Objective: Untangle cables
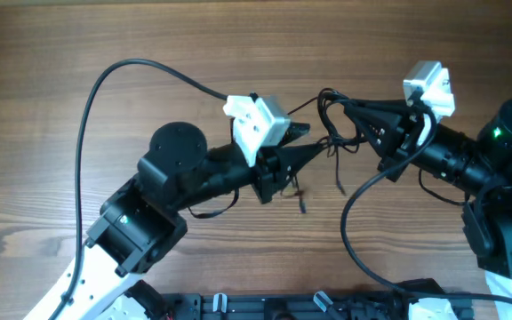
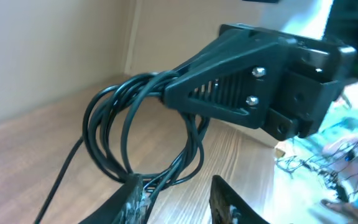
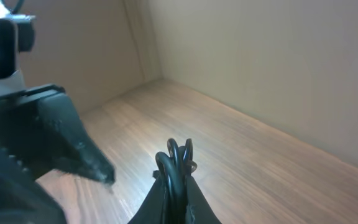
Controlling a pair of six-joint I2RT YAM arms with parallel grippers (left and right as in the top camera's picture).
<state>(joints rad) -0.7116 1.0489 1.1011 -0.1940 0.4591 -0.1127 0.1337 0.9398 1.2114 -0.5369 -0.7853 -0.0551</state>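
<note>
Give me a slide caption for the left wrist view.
Right fingers clamp the looped black cables; left fingers stand apart below.

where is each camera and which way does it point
overhead: above the table, looking straight down; both arms show
left wrist: on the left arm, facing the right gripper clamping looped cables; own fingers at bottom
right wrist: on the right arm, facing the left gripper across the table; own shut fingers at bottom
shared: all three show the cables in the right gripper
</note>
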